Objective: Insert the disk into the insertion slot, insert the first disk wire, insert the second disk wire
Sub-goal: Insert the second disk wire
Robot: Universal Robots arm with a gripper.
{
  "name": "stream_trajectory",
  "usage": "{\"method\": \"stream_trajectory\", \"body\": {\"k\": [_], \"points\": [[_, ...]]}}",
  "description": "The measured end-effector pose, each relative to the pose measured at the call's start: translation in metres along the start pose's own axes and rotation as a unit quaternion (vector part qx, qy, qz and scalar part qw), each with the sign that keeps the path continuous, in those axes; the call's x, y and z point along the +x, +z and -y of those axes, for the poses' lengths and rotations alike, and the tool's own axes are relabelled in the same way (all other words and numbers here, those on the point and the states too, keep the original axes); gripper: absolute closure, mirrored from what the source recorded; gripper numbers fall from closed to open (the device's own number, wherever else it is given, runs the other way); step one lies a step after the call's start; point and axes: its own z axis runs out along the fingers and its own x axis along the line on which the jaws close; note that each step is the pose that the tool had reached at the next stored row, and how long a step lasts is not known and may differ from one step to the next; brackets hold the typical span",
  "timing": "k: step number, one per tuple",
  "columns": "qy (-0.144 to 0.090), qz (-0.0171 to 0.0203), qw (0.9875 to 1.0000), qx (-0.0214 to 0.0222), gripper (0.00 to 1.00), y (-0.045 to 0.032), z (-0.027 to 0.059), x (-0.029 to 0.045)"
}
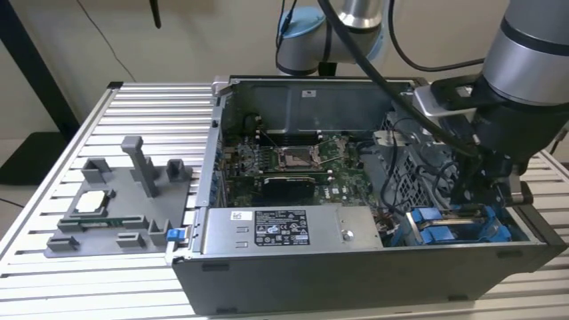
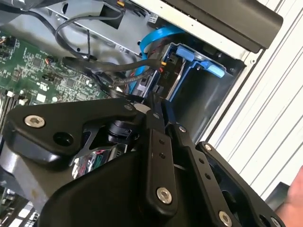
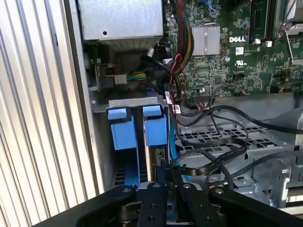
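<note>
1. The open grey metal computer case stands on the slatted metal bench. The robot arm reaches down into the case's drive corner at the exterior view's right, where the bright blue plastic carriers sit.

2. Judging from this, the disk is already in its slot. In the first wrist view the flat silver-grey drive in its blue frame stands upright in the bay, just beside a second blue carrier. The step in hand looks like one of the two wire insertions; I cannot tell which.

3. The tool is down at the rear edge of the disk, its black fingers drawn close together. They seem closed on something small and dark, likely a connector. I cannot make out the held part for sure.

4. Black cables loop just beside the tool, across the perforated grey cage.

5. The move now called for, in my judgement, is a straight, well-aligned push of the plug into the drive's socket, without snagging those loose cables.
</note>
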Motion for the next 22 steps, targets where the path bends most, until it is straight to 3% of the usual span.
{"method": "stream_trajectory", "body": {"k": [6, 15, 22], "points": [[-0.014, 0.0021, 0.9999, 0.0099, 1.0, 0.0046, -0.0009, 0.0005], [-0.024, 0.0041, 0.9995, 0.0213, 1.0, 0.0116, -0.0023, 0.0013], [-0.025, 0.0014, 0.9994, 0.0232, 1.0, 0.0141, -0.0027, 0.0016]]}}
